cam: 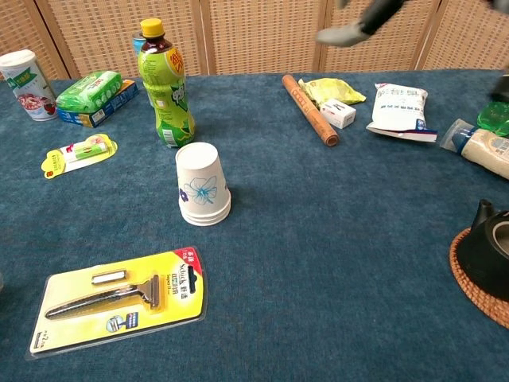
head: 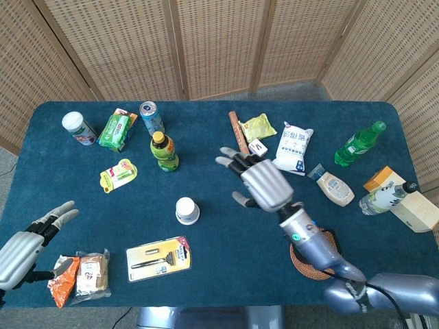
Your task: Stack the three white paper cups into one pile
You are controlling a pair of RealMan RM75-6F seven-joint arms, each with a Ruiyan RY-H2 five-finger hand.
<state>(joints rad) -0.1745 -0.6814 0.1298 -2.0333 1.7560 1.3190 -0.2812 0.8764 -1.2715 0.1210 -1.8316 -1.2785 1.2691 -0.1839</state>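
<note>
The white paper cups [head: 186,210] stand upside down in one pile [cam: 201,186] on the blue table, with a blue flower print on the side. My right hand [head: 260,182] hovers to the right of the pile and above the table, well apart from it, fingers spread and holding nothing. In the chest view only its blurred fingertips [cam: 354,25] show at the top edge. My left hand [head: 27,241] is open at the table's front left corner, far from the cups.
A green tea bottle [cam: 165,83] stands just behind the pile. A packaged razor [cam: 121,300] lies in front of it. A wooden stick [cam: 310,110], snack packets [cam: 398,111], a black teapot on a woven coaster [cam: 487,259] and bottles [head: 359,142] lie to the right.
</note>
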